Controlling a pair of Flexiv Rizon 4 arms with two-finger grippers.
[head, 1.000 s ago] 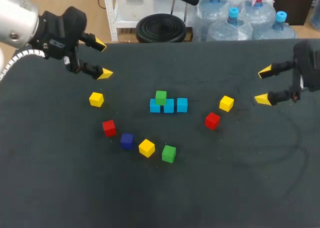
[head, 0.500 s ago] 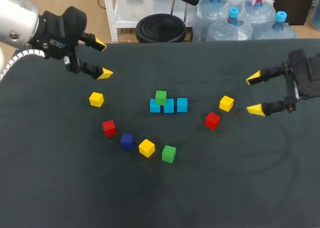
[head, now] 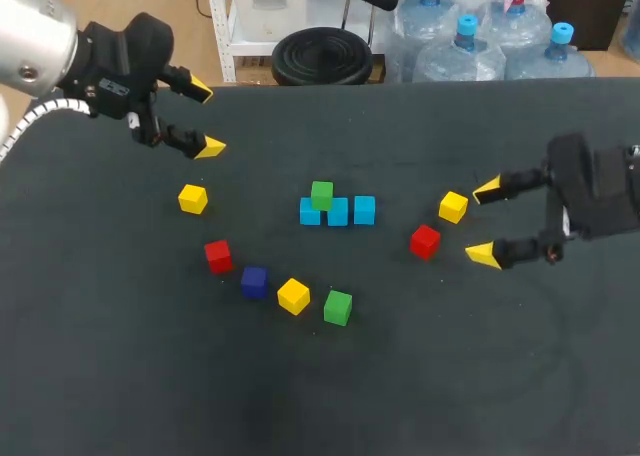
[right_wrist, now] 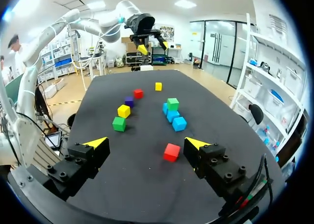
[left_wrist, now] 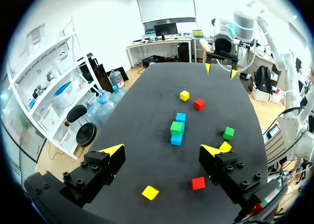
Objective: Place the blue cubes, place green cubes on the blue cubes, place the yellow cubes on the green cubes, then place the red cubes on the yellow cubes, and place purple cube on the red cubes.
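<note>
Right gripper (head: 485,222): fingers spread, empty; red cube (head: 425,241) just ahead of tips, untouched. Left gripper (head: 205,118): fingers spread, empty (yellow cube (head: 193,198) near 1 fingertip). 3 blue cubes (head: 338,213) in row between grippers, 1 green cube (head: 321,195) atop.

Caught three blue cubes (head: 364,209) in a tight row at mid-table, a stacked green cube (head: 321,194) atop the left pair. Found the rest loose and flat around that row: far yellow cube (head: 193,198) at 9 o'clock, left red cube (head: 218,256) at 8, purple cube (head: 254,281) near it, near yellow cube (head: 293,296) at 7, loose green cube (head: 338,307) at 6, right red cube (head: 425,241) at 4, right yellow cube (head: 453,207) at 3.
</note>
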